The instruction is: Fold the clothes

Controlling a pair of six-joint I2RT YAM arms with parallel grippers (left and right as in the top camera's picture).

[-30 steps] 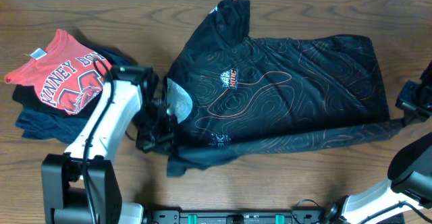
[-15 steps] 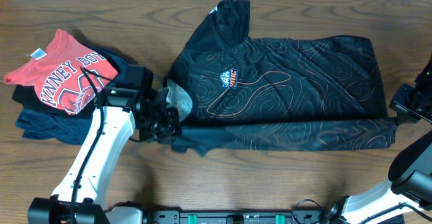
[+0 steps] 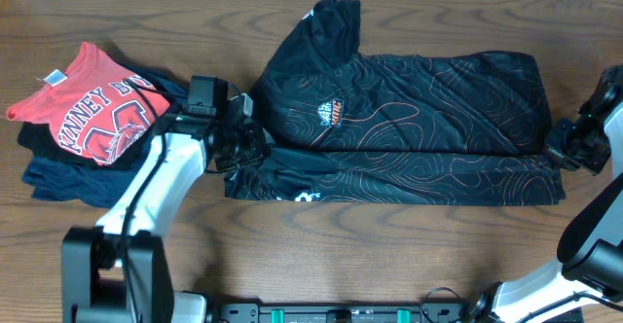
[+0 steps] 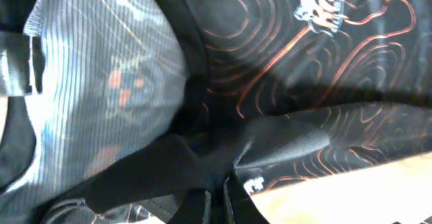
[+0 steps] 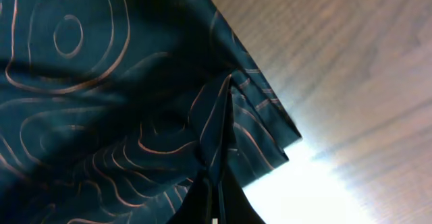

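Observation:
The black jersey with thin orange contour lines and a small orange chest logo lies flat across the table, its front long edge folded up over the body as a band. My left gripper is shut on the jersey's left end near the collar; cloth is pinched between its fingers in the left wrist view. My right gripper is shut on the jersey's right hem corner, and the cloth runs into its closed fingers in the right wrist view. White lettering shows at the fold's front edge.
A red T-shirt with white letters lies on a dark navy shirt at the left of the wooden table. The table's far edge runs along the top of the overhead view.
Both grippers have carried the jersey's front edge away from me and over its body, making a long flat fold. The left arm swung toward the collar; the right gripper moved down and inward.

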